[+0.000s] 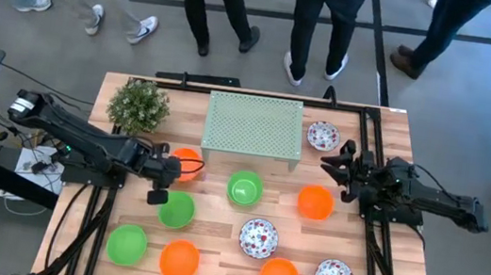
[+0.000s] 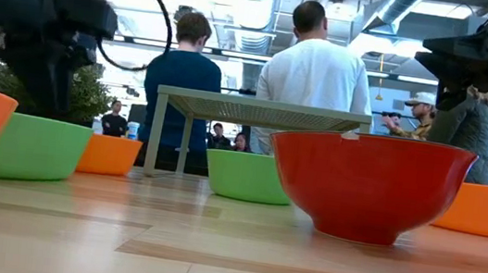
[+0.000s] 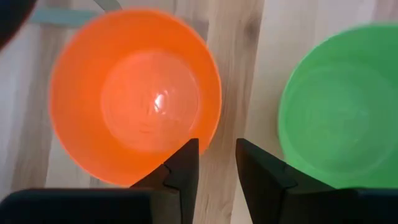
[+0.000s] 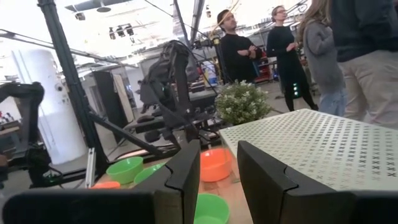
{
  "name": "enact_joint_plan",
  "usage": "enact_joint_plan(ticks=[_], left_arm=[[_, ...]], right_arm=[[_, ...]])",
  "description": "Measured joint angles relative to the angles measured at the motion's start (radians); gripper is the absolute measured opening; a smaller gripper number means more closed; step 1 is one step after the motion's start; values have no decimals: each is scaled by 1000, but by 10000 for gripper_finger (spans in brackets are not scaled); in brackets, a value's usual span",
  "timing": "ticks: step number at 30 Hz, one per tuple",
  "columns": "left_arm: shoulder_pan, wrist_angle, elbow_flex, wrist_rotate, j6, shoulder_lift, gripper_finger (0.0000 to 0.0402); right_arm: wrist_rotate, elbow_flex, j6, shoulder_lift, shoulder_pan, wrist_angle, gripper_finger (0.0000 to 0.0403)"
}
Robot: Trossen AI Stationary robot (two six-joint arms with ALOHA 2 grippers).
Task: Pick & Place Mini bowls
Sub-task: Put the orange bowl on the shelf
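Table [image 1: 211, 256]: wooden top carrying ten visible mini bowls, scattered apart so each rim can be approached singly.
Mesh rack [image 1: 254, 124]: pale green, at the middle of the far edge; by judgement the place meant for the bowls; nothing on it.
Potted plant [image 1: 139, 104]: far left corner, beside the rack.
Left gripper [image 1: 165, 173]: over the table's left half, between the orange bowl [image 1: 187, 162] by the rack's left leg and the green bowl [image 1: 177, 209] toward the near edge. Fingers a narrow gap apart, holding nothing; one tip overlaps the orange rim, likely lining up a rim pinch.
Right gripper [image 1: 337, 164]: raised near the right edge, just beside the speckled bowl [image 1: 323, 135] at the far right corner. Fingers narrowly apart, empty, waiting.
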State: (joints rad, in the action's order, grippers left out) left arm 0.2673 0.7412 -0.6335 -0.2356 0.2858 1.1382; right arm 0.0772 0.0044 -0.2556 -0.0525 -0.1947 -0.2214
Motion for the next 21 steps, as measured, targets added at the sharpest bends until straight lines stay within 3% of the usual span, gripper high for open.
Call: enact_joint_plan(ticks=[16, 21], left_arm=[[-1, -68, 8, -71, -20, 186, 103], [0, -70, 8, -71, -20, 177, 40]], right_arm=[[0, 9, 0, 0, -5, -5, 103], [0, 10, 0, 0, -5, -4, 103]])
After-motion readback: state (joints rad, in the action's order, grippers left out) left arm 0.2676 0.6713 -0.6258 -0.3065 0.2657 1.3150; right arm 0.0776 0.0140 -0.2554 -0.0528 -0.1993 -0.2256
